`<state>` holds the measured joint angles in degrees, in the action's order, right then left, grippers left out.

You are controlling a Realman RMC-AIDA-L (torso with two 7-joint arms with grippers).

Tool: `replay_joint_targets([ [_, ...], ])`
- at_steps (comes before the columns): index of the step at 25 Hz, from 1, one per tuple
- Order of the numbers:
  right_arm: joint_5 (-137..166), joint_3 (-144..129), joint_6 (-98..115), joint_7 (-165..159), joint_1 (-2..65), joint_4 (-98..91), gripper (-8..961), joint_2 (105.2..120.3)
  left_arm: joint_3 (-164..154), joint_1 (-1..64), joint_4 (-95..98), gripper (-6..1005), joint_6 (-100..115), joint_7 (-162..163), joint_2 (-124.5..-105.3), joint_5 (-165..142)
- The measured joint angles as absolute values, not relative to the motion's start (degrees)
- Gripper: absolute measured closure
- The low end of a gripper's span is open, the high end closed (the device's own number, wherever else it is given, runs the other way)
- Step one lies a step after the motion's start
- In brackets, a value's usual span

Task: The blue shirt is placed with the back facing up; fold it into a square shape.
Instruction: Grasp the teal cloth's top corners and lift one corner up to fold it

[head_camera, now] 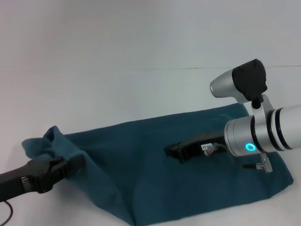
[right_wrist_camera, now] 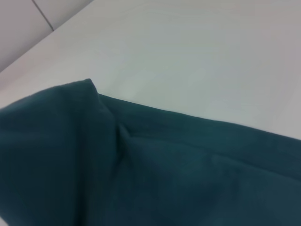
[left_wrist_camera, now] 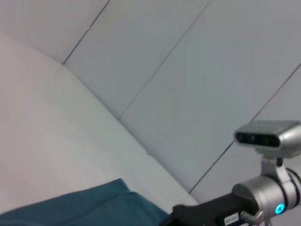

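The left gripper [head_camera: 75,165] has its jaws clenched on the blue shirt [head_camera: 141,160] edge; right gripper [head_camera: 171,151] jaws' state unclear.

A plain white table [head_camera: 141,42] carries the blue shirt [head_camera: 141,160], spread flat with one raised corner.
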<state>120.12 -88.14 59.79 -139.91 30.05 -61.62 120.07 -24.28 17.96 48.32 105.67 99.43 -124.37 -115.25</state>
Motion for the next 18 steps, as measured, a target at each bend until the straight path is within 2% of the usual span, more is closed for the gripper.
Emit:
replay_joint_targets([
  [18, 118.21, -87.65, 64.11, -137.29, 29.37, -59.27, 915, 120.00, -25.26, 20.04, 44.36, 972, 106.94, 98.39, -124.36, -110.12],
])
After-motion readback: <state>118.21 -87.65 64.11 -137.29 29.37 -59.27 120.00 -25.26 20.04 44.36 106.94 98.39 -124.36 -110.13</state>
